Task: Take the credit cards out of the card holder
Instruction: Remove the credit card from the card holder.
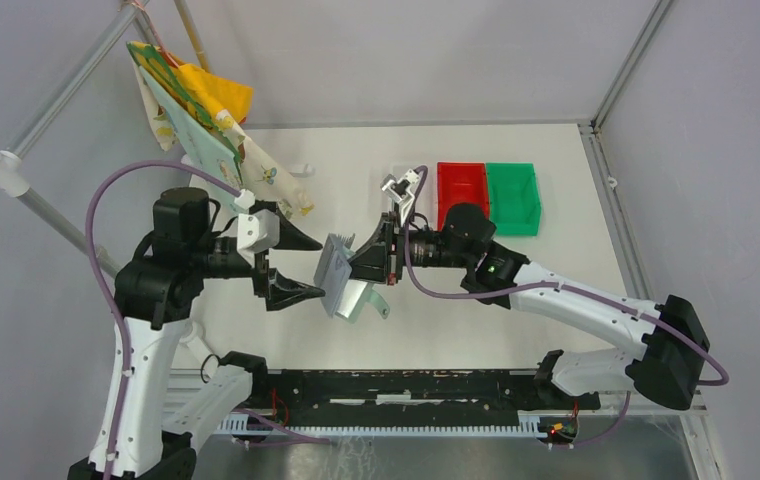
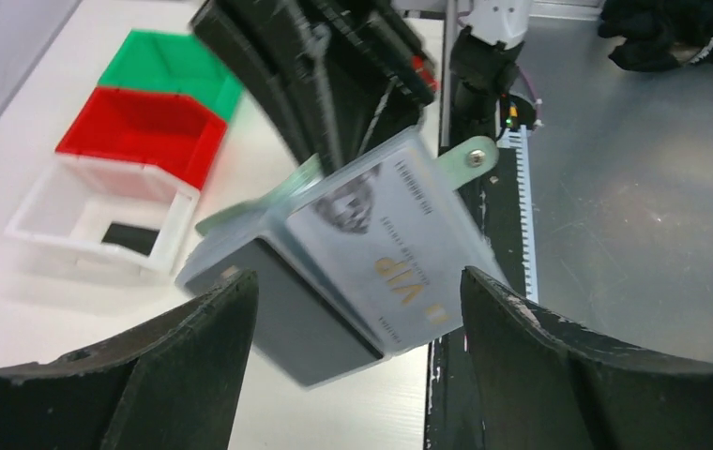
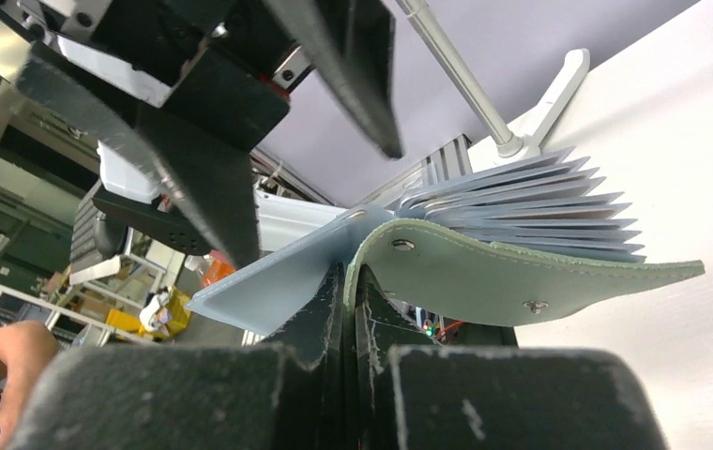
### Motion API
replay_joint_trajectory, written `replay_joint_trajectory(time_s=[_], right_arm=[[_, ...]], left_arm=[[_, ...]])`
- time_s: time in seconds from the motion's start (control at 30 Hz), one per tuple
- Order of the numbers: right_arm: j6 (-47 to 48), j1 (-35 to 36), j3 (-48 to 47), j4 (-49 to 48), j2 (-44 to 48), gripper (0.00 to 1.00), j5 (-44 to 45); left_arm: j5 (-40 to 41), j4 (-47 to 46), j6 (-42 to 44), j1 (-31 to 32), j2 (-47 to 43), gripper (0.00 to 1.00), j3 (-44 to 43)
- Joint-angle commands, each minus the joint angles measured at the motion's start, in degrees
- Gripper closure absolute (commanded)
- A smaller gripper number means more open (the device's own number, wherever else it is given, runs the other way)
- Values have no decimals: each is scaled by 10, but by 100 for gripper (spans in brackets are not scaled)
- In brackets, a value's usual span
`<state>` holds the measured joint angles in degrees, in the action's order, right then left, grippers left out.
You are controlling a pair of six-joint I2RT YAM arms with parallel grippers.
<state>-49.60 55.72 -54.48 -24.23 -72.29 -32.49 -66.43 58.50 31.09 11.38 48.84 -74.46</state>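
Note:
The grey-green card holder (image 1: pixel 341 278) hangs open in the air over the middle of the table, flap and tab (image 2: pixel 470 157) drooping. My right gripper (image 1: pixel 368 262) is shut on its edge (image 3: pixel 351 277); its fanned pockets (image 3: pixel 540 206) spread out behind. A silvery-white card (image 2: pixel 381 248) with gold "VIP" lettering sits in a clear pocket of the holder (image 2: pixel 306 323). My left gripper (image 1: pixel 322 268) is open, its fingers (image 2: pixel 193 375) on either side of the holder without touching it. A black card (image 2: pixel 129 236) lies in the white bin (image 2: pixel 43 202). The tan-gold card is not in view.
A red bin (image 1: pixel 461 190) and a green bin (image 1: pixel 512 195) stand at the back right, beside the white bin (image 1: pixel 403 200). A colourful cloth (image 1: pixel 196 100) hangs from a frame at the back left. A black rail (image 1: pixel 406 390) runs along the near edge.

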Motion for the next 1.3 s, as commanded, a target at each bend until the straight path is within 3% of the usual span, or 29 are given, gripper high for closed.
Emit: replay_joint_trajectory(time_s=[0.0, 0.17, 0.3, 0.5, 0.8, 1.0, 1.27], right_arm=[[49, 0, -82, 6, -14, 100, -49], [53, 10, -113, 10, -34, 100, -75], [73, 29, -127, 27, -48, 100, -101], [99, 39, -150, 65, -63, 100, -115], [140, 55, -240, 130, -104, 100, -145], [181, 60, -261, 175, -113, 100, -153], [316, 53, -375, 371, -121, 100, -117]], left_arm=[[-70, 130, 153, 2, 24, 16, -36], [-67, 159, 225, 3, 36, 20, -7], [-28, 96, 210, 2, 32, 21, -2], [-28, 33, 176, 3, 26, 14, -19], [-56, 226, 323, 29, 63, 16, -18], [-36, 254, 330, 35, 77, 23, -16], [-29, 254, 295, 62, 67, 38, -2]])
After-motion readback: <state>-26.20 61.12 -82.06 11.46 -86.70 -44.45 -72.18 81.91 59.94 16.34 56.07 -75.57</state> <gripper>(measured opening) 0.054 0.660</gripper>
